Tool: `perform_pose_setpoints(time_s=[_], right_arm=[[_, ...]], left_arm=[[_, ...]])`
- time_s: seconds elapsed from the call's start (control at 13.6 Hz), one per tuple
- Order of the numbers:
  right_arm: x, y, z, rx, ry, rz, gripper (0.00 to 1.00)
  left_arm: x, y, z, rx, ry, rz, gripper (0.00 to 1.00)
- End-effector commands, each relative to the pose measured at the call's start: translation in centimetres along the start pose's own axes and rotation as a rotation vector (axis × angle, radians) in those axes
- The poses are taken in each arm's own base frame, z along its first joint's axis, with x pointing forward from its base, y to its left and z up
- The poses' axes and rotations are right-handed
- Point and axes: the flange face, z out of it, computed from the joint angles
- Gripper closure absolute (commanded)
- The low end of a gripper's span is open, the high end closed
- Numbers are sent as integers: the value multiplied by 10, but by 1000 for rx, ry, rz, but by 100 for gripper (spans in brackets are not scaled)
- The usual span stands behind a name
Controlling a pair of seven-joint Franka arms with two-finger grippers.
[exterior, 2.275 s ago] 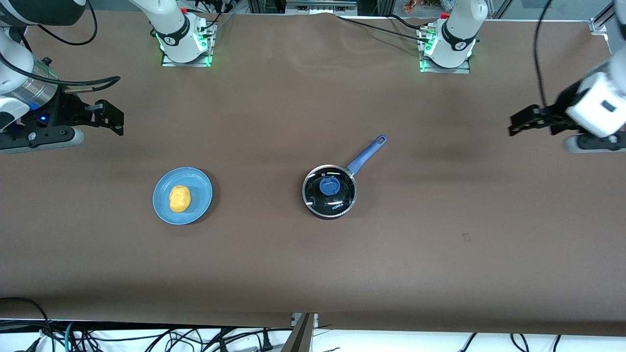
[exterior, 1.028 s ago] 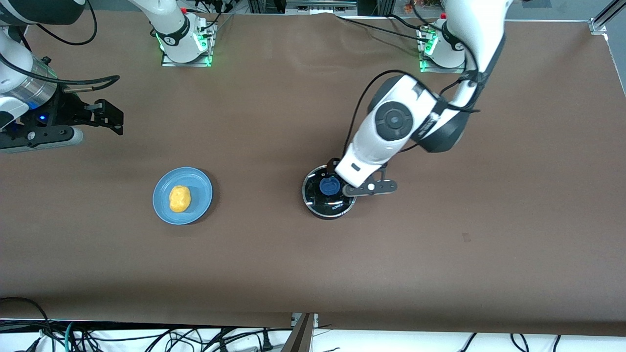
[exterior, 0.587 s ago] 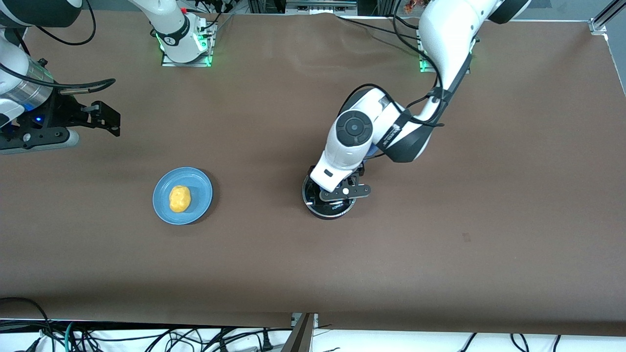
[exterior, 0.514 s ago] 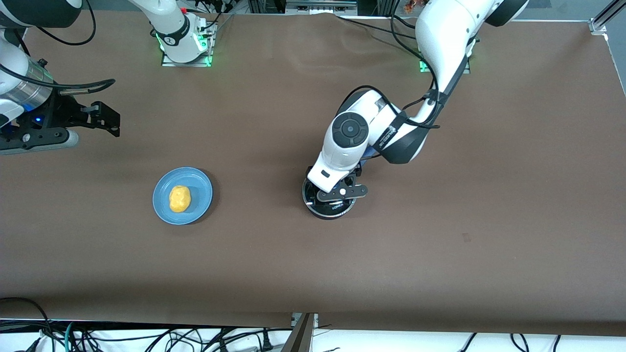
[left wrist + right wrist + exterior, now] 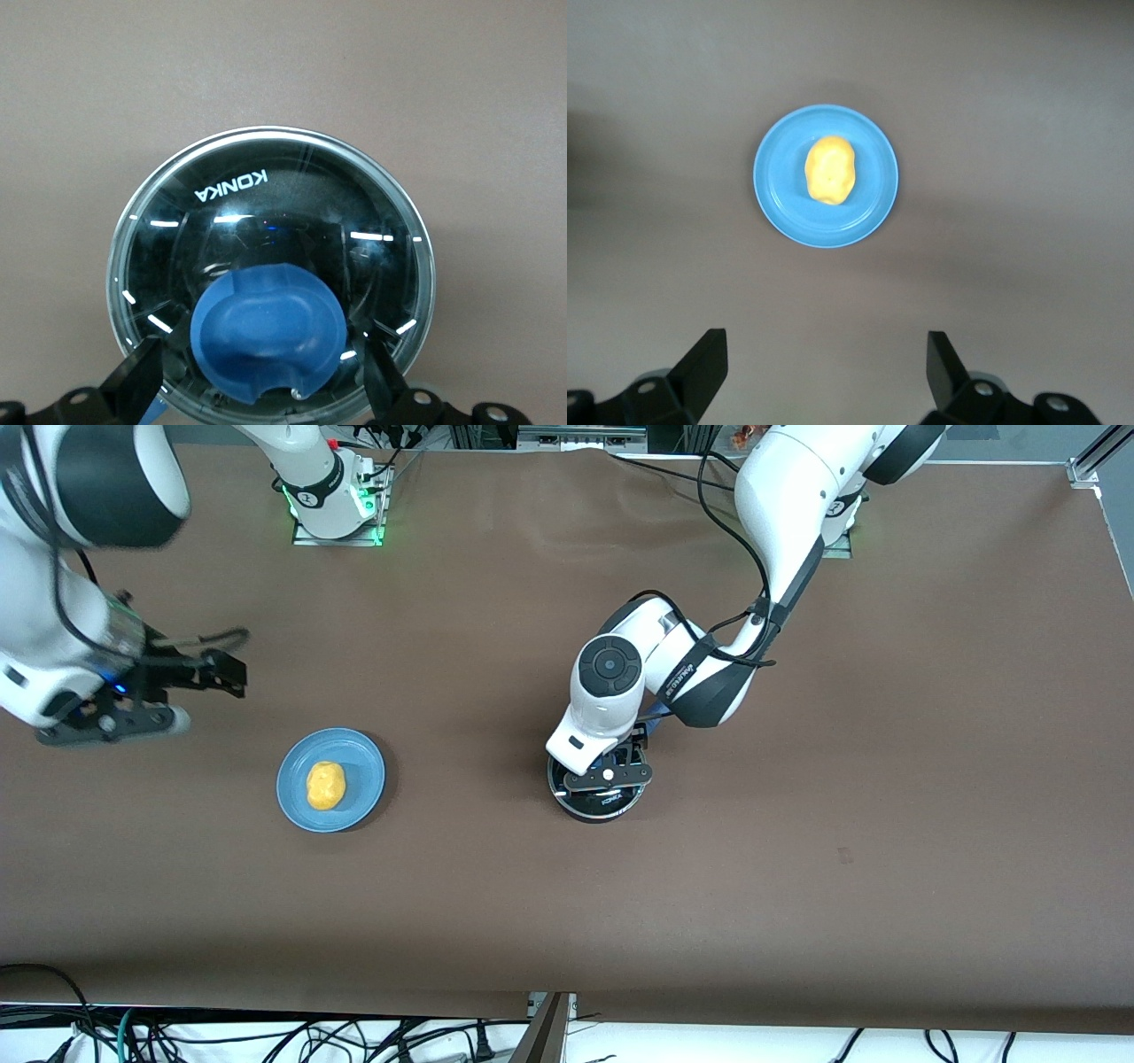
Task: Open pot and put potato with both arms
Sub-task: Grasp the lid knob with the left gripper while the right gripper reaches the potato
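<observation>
The black pot [image 5: 602, 803] stands mid-table with its glass lid [image 5: 266, 199] on. My left gripper [image 5: 609, 769] hangs just over the lid, and its arm hides most of the blue handle. In the left wrist view my left gripper [image 5: 263, 382] is open, with one finger [image 5: 140, 379] on each side of the blue knob [image 5: 268, 329] and apart from it. The yellow potato [image 5: 325, 785] lies on the blue plate [image 5: 365, 769], toward the right arm's end. My right gripper [image 5: 232, 676] is open and empty above bare table beside the plate. Its wrist view shows the potato [image 5: 830, 170] on the plate [image 5: 780, 193] ahead of my right gripper [image 5: 824, 365].
The brown table cloth [image 5: 797, 824] spreads all round the pot and the plate. The two arm bases [image 5: 335, 509] stand at the edge farthest from the front camera. Cables hang below the near edge.
My left arm swung in from the table's end and came down over the pot lid, its fingers now round the knob. My right gripper has moved toward the plate.
</observation>
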Motion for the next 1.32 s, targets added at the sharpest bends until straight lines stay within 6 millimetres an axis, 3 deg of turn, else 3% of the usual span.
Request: perform_pose_setpoints(time_s=[0.0,0.15,0.44,0.66,0.95,1.1,1.25], right_arm=[[13,-4,24,-6,-34,-18,1],[31,-7,57,2,-39,-22,0],[55,-16,146,6,-1,-28,1],[68,-20,205,18,-19,-20,1],[77,-26,249,82,-27,11,1],[79,-25,264,81,-24,8,1],[78,-23,277,80,-19,6,1]], left_arm=[[1,10,3,4,38,8,0],[1,10,1,3,39,7,0],[0,10,-3,10,39,4,33],[-1,11,-5,11,41,6,44],[1,5,-20,19,33,2,46],[10,-6,-47,2,52,-10,45],[30,-31,-78,-19,80,-8,45]])
